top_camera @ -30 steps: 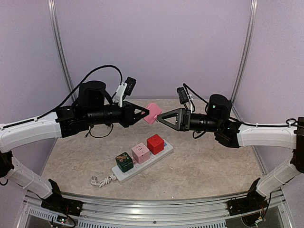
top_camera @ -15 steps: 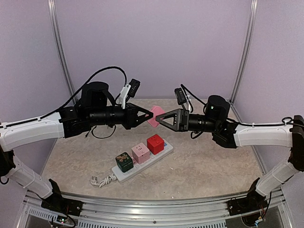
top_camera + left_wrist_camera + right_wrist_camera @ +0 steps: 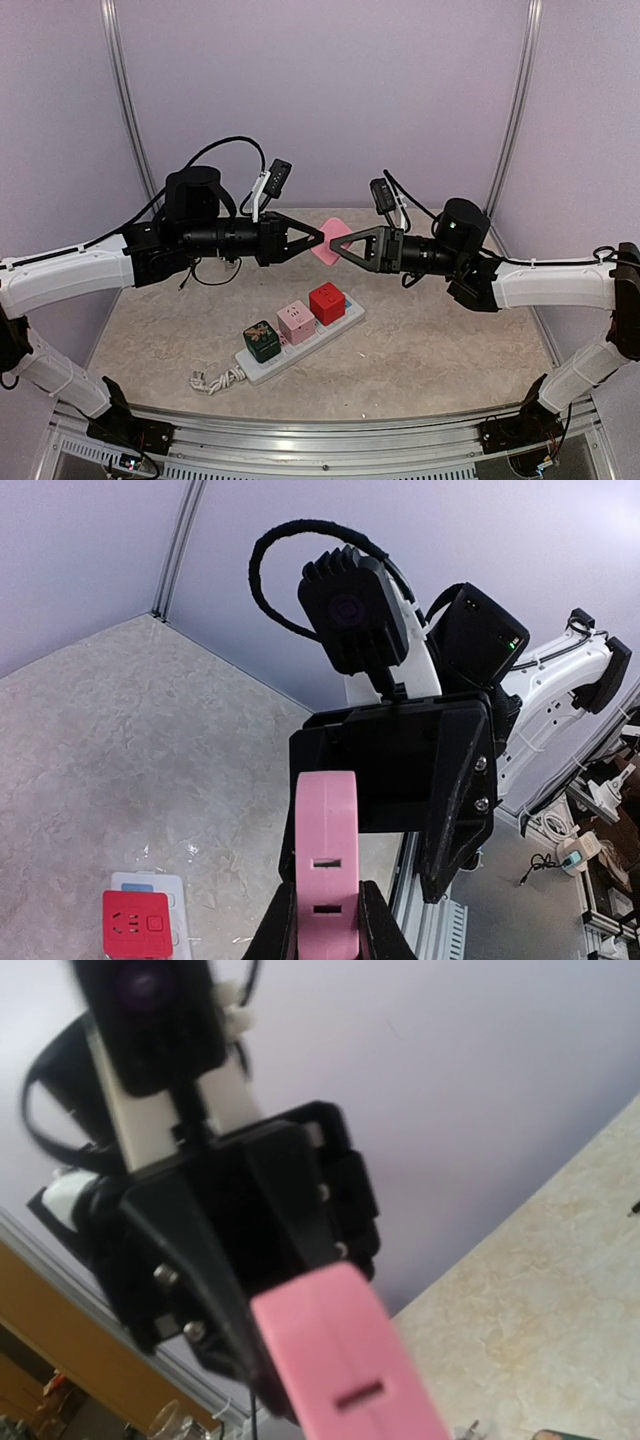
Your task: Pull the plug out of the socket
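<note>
My left gripper [image 3: 318, 238] is shut on a flat pink plug [image 3: 334, 246] and holds it high above the table. The left wrist view shows the plug [image 3: 327, 860] clamped between my fingers [image 3: 275, 932]. My right gripper [image 3: 338, 246] faces it tip to tip. Its jaws stand wide on either side of the plug, and its own fingers do not show in the right wrist view, where the plug [image 3: 345, 1360] fills the bottom. The socket, a long white power strip [image 3: 345, 320], lies below on the table.
A green cube [image 3: 262, 340], a light pink cube [image 3: 295, 322] and a red cube [image 3: 327, 302] sit plugged into the strip. Its thick white cord [image 3: 215, 380] runs off the left end. Purple walls enclose the table on three sides.
My left gripper has moved right with the pink plug, closing the gap to my right gripper. The power strip has not moved.
</note>
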Available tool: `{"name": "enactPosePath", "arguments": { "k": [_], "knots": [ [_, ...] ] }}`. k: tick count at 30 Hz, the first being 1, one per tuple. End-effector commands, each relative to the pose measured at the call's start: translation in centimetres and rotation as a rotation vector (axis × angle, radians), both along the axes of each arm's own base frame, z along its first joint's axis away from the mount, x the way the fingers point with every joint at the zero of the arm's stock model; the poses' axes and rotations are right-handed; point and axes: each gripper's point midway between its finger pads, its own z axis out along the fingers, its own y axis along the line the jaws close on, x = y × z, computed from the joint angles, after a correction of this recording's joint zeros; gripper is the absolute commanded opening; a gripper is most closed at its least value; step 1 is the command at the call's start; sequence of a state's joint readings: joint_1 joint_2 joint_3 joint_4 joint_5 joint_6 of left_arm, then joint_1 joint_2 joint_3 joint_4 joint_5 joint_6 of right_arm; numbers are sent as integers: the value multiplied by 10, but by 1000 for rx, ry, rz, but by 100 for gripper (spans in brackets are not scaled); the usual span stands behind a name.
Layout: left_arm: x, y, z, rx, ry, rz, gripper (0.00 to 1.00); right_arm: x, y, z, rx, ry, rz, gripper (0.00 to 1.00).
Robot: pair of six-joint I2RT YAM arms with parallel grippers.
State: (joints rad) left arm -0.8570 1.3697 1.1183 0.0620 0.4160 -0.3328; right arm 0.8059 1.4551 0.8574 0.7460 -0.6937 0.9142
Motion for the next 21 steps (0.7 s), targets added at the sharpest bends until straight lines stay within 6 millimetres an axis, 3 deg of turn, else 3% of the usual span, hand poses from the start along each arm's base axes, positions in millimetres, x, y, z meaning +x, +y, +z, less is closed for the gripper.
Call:
{"name": "enactPosePath", "arguments": {
  "k": [1, 8, 21],
  "knots": [
    [12, 14, -11, -16, 76, 17, 0, -35, -8, 43, 115, -139, 121, 49],
    [10, 14, -14, -20, 107, -20, 0, -51, -14, 58, 164, -206, 170, 46],
    [13, 4, -30, 42, 153, -31, 0, -55, -13, 68, 196, -229, 198, 43]
  ]
}}
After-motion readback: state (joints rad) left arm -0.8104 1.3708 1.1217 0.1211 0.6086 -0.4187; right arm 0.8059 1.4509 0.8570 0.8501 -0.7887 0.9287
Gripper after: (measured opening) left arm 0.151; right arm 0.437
